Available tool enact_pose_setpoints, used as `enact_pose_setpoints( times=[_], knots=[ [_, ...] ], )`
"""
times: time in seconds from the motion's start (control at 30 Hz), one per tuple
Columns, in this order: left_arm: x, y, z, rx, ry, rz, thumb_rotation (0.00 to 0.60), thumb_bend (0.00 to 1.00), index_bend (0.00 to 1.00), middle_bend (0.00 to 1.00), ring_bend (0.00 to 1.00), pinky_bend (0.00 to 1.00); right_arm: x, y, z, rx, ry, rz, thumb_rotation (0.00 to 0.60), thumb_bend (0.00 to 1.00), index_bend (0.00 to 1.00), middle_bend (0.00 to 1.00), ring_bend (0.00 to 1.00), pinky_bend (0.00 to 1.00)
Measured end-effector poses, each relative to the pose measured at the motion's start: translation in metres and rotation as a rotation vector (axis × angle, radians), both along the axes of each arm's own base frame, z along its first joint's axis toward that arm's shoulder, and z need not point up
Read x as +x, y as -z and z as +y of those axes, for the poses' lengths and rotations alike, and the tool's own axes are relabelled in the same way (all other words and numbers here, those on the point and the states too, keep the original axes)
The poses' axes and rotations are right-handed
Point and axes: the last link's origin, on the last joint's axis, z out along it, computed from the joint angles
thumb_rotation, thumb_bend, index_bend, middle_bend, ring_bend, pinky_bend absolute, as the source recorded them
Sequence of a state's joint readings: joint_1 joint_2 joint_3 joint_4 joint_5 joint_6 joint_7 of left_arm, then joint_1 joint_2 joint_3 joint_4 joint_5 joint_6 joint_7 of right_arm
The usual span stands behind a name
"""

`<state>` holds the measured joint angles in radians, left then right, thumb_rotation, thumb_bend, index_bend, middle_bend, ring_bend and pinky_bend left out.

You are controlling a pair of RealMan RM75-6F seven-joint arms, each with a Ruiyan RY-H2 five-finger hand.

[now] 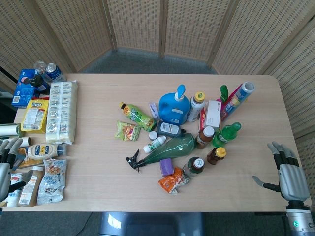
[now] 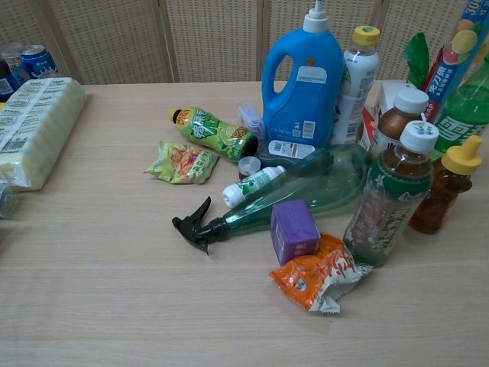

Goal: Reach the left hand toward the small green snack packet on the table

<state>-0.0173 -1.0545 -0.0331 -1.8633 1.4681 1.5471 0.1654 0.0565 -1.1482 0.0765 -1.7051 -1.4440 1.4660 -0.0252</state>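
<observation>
The small green snack packet (image 1: 128, 131) (image 2: 182, 163) lies flat on the table, left of the cluster of bottles and beside a green juice bottle (image 1: 137, 115) (image 2: 212, 131). My left hand (image 1: 7, 162) is at the far left edge of the head view, over the packets there, fingers apart and holding nothing, well away from the green packet. My right hand (image 1: 288, 172) hovers at the table's right front corner, fingers spread and empty. Neither hand shows in the chest view.
A green spray bottle (image 1: 165, 150) lies on its side, with a purple box (image 2: 294, 230) and an orange packet (image 2: 317, 277) in front. A blue detergent jug (image 1: 175, 105) and several bottles stand behind. Noodle packs (image 1: 61, 110), sauces and cans fill the left edge.
</observation>
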Motion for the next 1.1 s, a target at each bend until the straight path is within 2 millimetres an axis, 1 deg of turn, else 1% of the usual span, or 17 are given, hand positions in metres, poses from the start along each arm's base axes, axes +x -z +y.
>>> enact_pose_setpoints(
  times=[0.23,0.37,0.43,0.53,0.6,0.73,0.87,0.97,1.1],
  knots=[
    [0.003,0.003,-0.001,-0.029,0.007,0.002,0.6,0.35,0.06,0.03,0.02,0.0,0.002,0.002,0.0,0.005,-0.011,-0.009,0.491,0.04,0.0,0.0,0.0,0.0],
    [0.011,0.009,0.0,-0.07,0.038,0.006,0.6,0.35,0.06,0.03,0.02,0.0,0.0,0.002,0.004,-0.002,-0.006,-0.021,0.49,0.04,0.0,0.0,0.0,0.0],
    [0.014,0.014,0.003,-0.095,0.048,0.009,0.6,0.35,0.07,0.04,0.02,0.0,-0.001,0.003,0.006,-0.003,-0.006,-0.027,0.489,0.04,0.0,0.0,0.0,0.0],
    [0.021,0.024,0.009,-0.145,0.062,0.001,0.6,0.35,0.13,0.06,0.03,0.0,-0.002,0.003,0.009,-0.007,-0.001,-0.03,0.49,0.04,0.0,0.0,0.0,0.0],
    [0.026,0.034,0.014,-0.191,0.071,-0.013,0.6,0.35,0.15,0.07,0.04,0.0,-0.004,0.001,0.01,-0.013,0.005,-0.026,0.49,0.04,0.0,0.0,0.0,0.0],
    [0.04,0.057,0.03,-0.283,0.103,-0.041,0.6,0.35,0.15,0.11,0.09,0.0,-0.006,-0.005,0.014,-0.026,0.019,-0.019,0.492,0.04,0.0,0.0,0.0,0.0],
    [0.055,0.083,0.046,-0.349,0.134,-0.072,0.6,0.35,0.15,0.12,0.1,0.0,-0.01,-0.008,0.017,-0.03,0.036,-0.014,0.491,0.04,0.0,0.0,0.0,0.0],
    [0.062,0.096,0.058,-0.367,0.142,-0.08,0.6,0.35,0.15,0.12,0.1,0.0,-0.012,-0.008,0.019,-0.034,0.045,-0.016,0.489,0.04,0.0,0.0,0.0,0.0],
    [0.064,0.106,0.075,-0.367,0.141,-0.069,0.6,0.35,0.15,0.12,0.1,0.0,-0.015,-0.009,0.021,-0.033,0.059,-0.014,0.491,0.04,0.0,0.0,0.0,0.0]
  ],
)
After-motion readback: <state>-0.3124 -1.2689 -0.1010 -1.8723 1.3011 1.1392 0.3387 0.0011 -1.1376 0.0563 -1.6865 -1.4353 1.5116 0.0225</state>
